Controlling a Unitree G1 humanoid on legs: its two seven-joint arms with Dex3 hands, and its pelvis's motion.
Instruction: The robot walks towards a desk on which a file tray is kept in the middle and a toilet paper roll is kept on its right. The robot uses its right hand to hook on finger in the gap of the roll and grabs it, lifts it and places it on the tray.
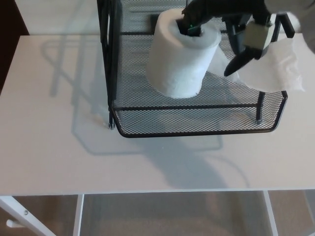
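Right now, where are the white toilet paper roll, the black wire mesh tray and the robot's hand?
white toilet paper roll (177,64), head view, side wall.
black wire mesh tray (197,132), head view, front rim.
right hand (231,14), head view, palm.

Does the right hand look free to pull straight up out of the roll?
Probably yes: the right hand has one finger in the toilet paper roll's core, with nothing visible above it.

The file tray (197,129) is black wire mesh — a fine diamond weave — on a plain white desk (54,142). In the tray, the toilet paper roll (179,61) is white; above it, the right hand (231,19) is black.
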